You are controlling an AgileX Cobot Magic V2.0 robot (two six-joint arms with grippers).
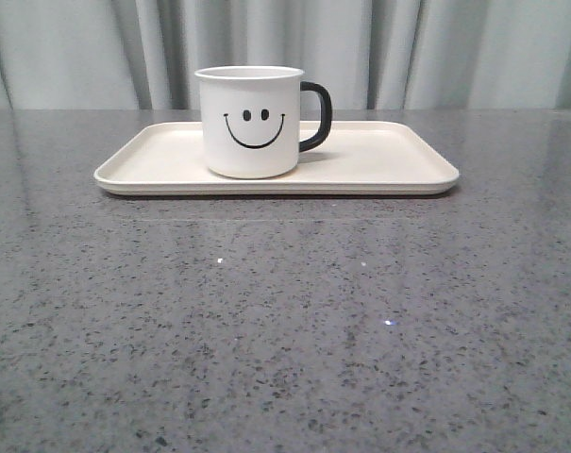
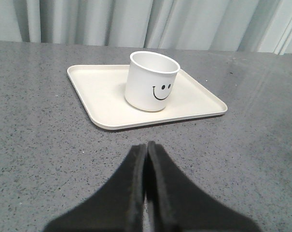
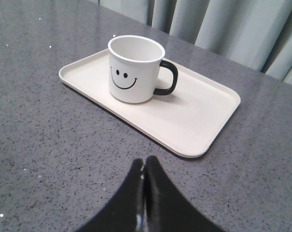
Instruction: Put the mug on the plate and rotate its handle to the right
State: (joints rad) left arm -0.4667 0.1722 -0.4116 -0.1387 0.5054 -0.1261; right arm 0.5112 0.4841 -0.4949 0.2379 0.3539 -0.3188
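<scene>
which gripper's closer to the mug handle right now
Right, as far as the views show. The right gripper faces the handle side of the mug, both apart. The left gripper is on the far side, handle hidden from it.

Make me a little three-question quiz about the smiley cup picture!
1. True or false: the white cylindrical smiley-face mug stands on the flat cream rectangular plate.
2. In the front view, the mug's black loop handle points: A) left B) right C) at the camera.
3. Fill in: the left gripper and right gripper are both ____ and apart from the mug.

Key: 1 true; 2 B; 3 shut.
</scene>
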